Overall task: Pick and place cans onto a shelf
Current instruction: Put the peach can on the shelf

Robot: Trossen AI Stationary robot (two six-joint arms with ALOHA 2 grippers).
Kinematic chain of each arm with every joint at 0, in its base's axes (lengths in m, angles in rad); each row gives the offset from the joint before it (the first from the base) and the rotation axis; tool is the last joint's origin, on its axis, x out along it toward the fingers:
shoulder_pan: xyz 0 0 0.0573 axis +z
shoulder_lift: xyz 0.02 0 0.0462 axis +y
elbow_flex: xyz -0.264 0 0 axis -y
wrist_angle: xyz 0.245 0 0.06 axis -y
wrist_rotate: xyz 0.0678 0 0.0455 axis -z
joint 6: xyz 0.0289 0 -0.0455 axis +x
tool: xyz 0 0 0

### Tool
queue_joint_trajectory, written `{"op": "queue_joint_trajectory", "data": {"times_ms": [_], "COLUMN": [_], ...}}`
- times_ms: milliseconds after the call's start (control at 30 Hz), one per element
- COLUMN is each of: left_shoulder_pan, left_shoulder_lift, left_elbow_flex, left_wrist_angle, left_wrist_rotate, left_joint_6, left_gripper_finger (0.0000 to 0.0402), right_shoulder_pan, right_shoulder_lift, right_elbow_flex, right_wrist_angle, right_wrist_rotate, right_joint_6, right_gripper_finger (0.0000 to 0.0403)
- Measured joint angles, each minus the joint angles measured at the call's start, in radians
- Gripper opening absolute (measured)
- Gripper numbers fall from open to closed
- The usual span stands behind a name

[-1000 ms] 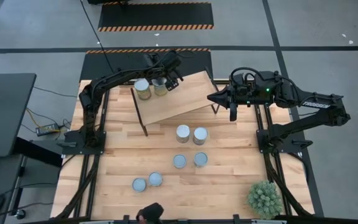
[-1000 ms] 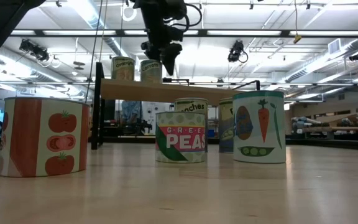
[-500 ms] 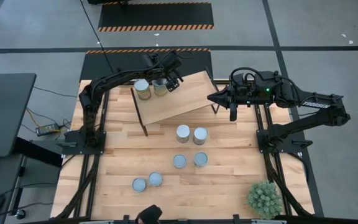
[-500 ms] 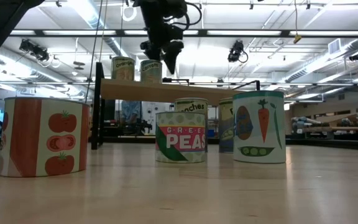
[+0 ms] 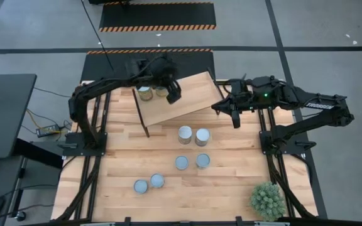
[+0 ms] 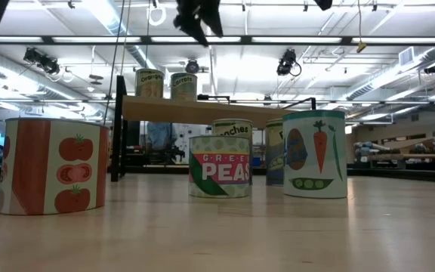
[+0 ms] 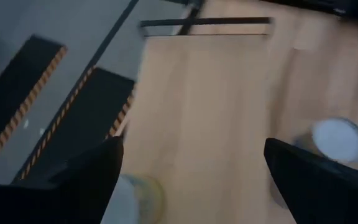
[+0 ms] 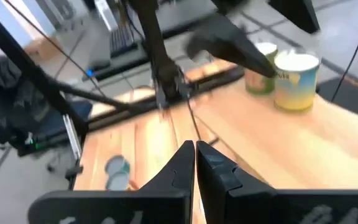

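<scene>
Now | my left pincer [image 5: 171, 95] wide, empty, above light-wood plank shelf [image 5: 187, 100] | two yellow-labelled cylindrical cans [image 5: 146, 93] upright just beside it | six tins on wooden counter [image 5: 231, 182] below; right pincer [image 5: 234, 119], closed, nearer those.

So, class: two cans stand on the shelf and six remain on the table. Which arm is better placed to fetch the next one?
Probably the right. Its shut gripper hangs beside the shelf, nearer the table cans than the open left gripper, which is above the shelf.
</scene>
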Motion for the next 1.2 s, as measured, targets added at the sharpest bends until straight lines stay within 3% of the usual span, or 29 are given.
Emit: {"op": "queue_joint_trajectory", "data": {"times_ms": [267, 467, 767, 967, 1200], "left_shoulder_pan": [-0.131, -0.247, -0.387, -0.443, -0.482], "left_shoulder_lift": [-0.018, -0.015, -0.016, -0.017, -0.053], "left_elbow_flex": [-0.007, -0.117, -0.238, -0.251, -0.252], "left_wrist_angle": [-0.018, 0.047, 0.153, 0.11, 0.005], "left_wrist_rotate": [0.105, 0.122, 0.088, 0.078, 0.032], "left_joint_6": [0.041, 0.002, -0.139, -0.198, -0.184], "left_gripper_finger": [0.0396, 0.0395, 0.0395, 0.0389, 0.0353], "right_shoulder_pan": [0.0, 0.0, 0.017, 0.062, 0.106], "right_shoulder_lift": [0.0, 0.0, 0.045, 0.083, 0.121], "right_elbow_flex": [0.0, 0.0, 0.0, 0.0, 0.0], "right_wrist_angle": [-0.022, -0.037, -0.094, -0.078, -0.017], "right_wrist_rotate": [-0.011, -0.042, -0.09, -0.091, -0.082], "right_joint_6": [-0.008, -0.01, -0.018, -0.019, 0.025], "right_gripper_finger": [0.0022, 0.0022, 0.0022, 0.0023, 0.0023]}}
